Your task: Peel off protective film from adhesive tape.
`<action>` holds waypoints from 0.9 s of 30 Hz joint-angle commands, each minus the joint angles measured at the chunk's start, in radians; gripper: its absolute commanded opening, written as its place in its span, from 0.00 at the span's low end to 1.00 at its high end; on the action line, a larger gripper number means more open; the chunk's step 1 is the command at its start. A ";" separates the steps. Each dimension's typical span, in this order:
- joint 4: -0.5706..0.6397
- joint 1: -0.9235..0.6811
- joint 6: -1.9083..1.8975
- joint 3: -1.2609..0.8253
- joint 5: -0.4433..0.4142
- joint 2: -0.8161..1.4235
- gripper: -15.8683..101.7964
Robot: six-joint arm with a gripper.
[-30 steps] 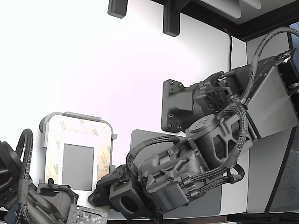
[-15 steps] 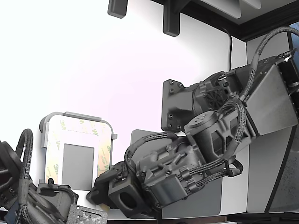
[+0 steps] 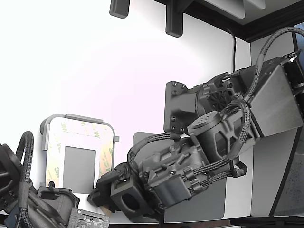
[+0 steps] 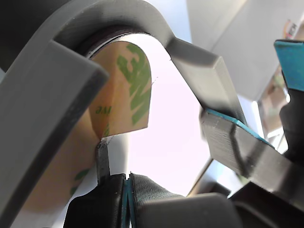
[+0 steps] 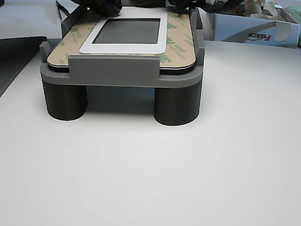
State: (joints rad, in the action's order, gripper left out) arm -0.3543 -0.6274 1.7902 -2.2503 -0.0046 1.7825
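Observation:
The adhesive tape (image 3: 105,156) frames a small grey rectangle (image 3: 79,168) on a grey holder (image 3: 78,117) at the exterior view's lower left. Its cream cover carries green 3M print. My gripper (image 3: 102,195) sits at the holder's near right corner as that view shows it. In the wrist view a corner of the protective film (image 4: 126,90) curls up off the part. Its lower edge runs down into my gripper (image 4: 127,197), whose dark fingers (image 4: 99,204) are pressed together. In the other view the tape (image 5: 181,42) lies flat on the raised holder (image 5: 113,70), and my gripper (image 5: 106,5) shows dark at the far edge.
A second arm (image 3: 28,199) sits at the exterior view's lower left, by the holder. A large dark grey mat (image 3: 213,204) lies under my arm. A blue-edged grey block (image 4: 237,142) stands close beside my fingers. A printed box (image 5: 254,28) stands behind the holder.
My arm's wrist and gripper have shifted slightly upward in the exterior view, staying at the holder's corner. The second arm has not moved.

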 commanded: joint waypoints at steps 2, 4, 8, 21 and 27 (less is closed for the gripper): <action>-0.020 0.017 0.000 0.011 -0.012 0.025 0.04; -0.038 0.017 0.000 0.020 -0.017 0.034 0.04; -0.066 0.017 -0.018 0.018 -0.035 0.071 0.04; -0.387 0.063 -0.161 -0.038 -0.133 0.502 0.94; -0.442 0.196 -0.233 -0.107 -0.086 0.713 0.96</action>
State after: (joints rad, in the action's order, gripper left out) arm -0.7777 -0.4817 1.5969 -2.3746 -0.0874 2.3915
